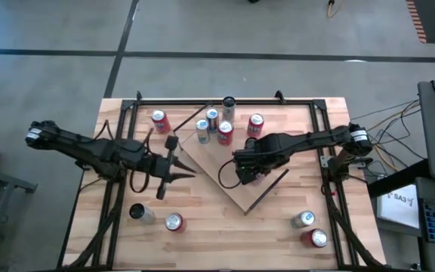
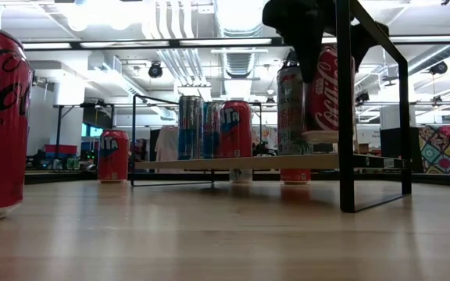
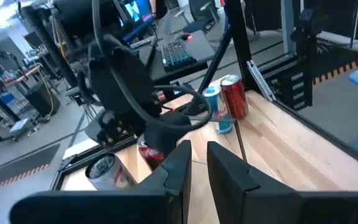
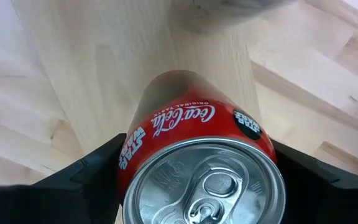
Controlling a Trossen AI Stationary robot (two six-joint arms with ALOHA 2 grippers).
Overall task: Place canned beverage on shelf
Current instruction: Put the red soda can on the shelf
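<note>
The right pincer (image 1: 249, 172), at the centre of the high view, is clamped round an upright red can (image 4: 194, 162), its fingers on either side of the can just below the lid. In the low view the can (image 2: 330, 90) hangs upright just above the shelf (image 2: 241, 162), so the coming move looks like a short straight drop along the can's vertical axis onto the bare board beneath, clear of the cans (image 1: 211, 125) standing toward the frame's top. The left pincer (image 1: 183, 174) waits clenched and empty, left of the shelf over the tabletop (image 1: 225, 234).
</note>
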